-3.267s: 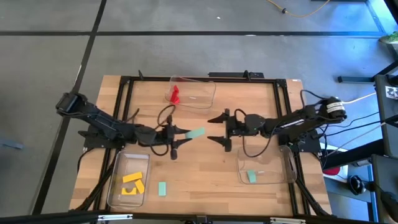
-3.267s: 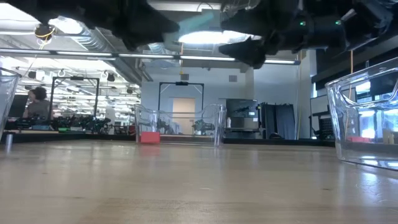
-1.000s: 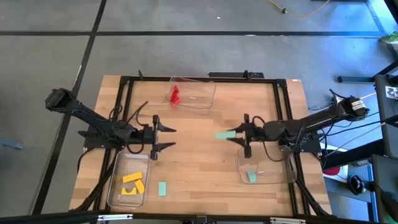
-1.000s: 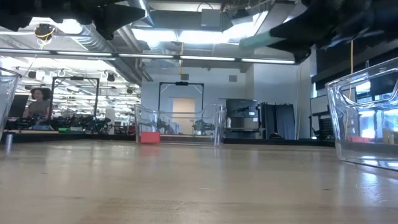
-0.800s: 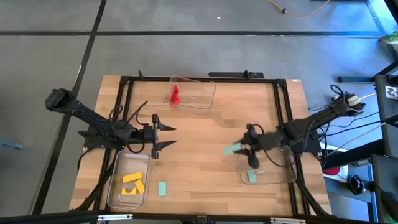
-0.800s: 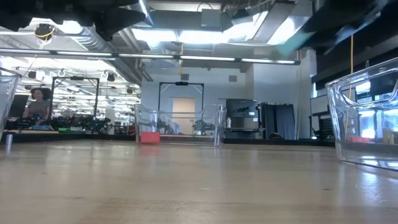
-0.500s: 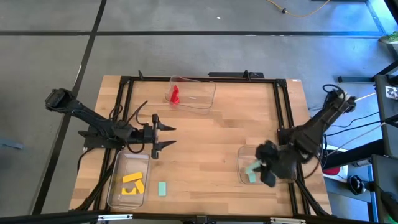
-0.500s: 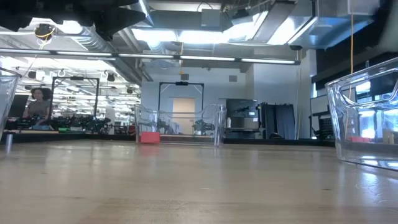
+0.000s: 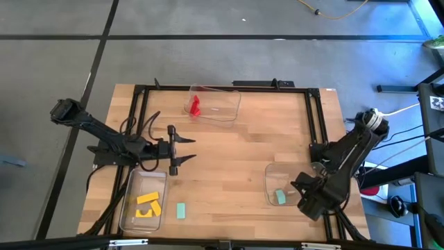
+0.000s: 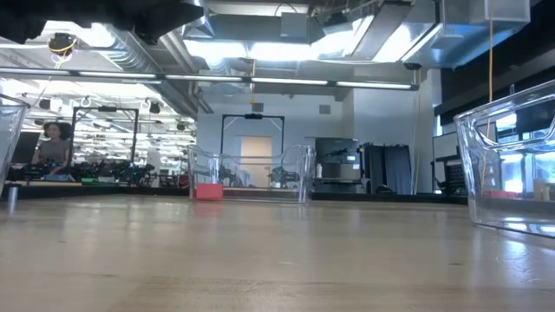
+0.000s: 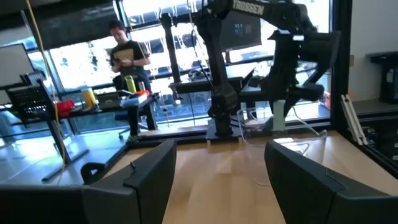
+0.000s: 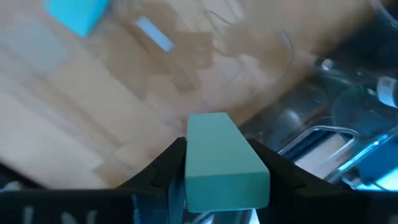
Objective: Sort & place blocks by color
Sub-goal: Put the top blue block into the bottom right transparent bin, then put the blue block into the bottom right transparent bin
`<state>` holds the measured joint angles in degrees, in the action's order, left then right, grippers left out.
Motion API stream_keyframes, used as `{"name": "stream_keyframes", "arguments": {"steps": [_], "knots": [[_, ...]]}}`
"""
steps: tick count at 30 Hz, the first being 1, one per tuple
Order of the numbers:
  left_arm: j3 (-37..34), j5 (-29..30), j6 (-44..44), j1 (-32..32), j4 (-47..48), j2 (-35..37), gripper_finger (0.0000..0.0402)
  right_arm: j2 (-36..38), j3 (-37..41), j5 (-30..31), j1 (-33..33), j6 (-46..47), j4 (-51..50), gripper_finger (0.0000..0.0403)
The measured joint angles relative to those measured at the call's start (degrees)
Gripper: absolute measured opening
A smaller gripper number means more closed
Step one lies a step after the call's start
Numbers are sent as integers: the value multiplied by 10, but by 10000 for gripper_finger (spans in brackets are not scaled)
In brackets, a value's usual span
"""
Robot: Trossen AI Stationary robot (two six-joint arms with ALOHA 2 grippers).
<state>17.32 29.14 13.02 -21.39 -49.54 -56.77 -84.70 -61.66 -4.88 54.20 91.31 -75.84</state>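
Observation:
My right gripper [image 9: 311, 200] points down over the near right corner of the clear right tray [image 9: 269, 182], shut on a teal block [image 12: 222, 160]. The same block shows upright in the left wrist view [image 11: 278, 116]. A second teal block [image 9: 280, 197] lies flat in that tray. A third teal block [image 9: 181, 210] lies on the table beside the left tray [image 9: 129, 201], which holds yellow blocks [image 9: 148, 206]. A red block [image 9: 195, 105] rests in the far tray [image 9: 229, 104]. My left gripper [image 9: 182, 149] stands open and level at the table's left, holding nothing. My right gripper pinches the teal block's two narrow sides [image 12: 186, 163] between its two fingers. The fingers come from above, pointing down. The block's free end sticks out past the fingertips. It hangs upright, lifted clear above the tray.
Bare wood lies between the three trays in the table's middle. A black frame [image 9: 316, 118] runs along the table's edges. Beyond the table a person [image 11: 127, 53] stands in the room.
My right gripper has swung from the table's middle toward the near right corner, carrying the teal block. It has tipped from level to pointing down and now stands over the right tray. The block has passed from my left gripper into its hold.

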Motion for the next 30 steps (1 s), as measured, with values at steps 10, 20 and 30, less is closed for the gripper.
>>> {"name": "stream_keyframes", "arguments": {"steps": [10,20,30], "knots": [[0,14,1,0,-7,0,236,-58,6,-96,-21,-16,-2,134],[0,15,-21,0,-4,0,236,-61,6,-122,-41,-71,-2,243],[0,15,-20,0,-5,0,236,-61,-57,-178,-121,-242,-93,306]]}}
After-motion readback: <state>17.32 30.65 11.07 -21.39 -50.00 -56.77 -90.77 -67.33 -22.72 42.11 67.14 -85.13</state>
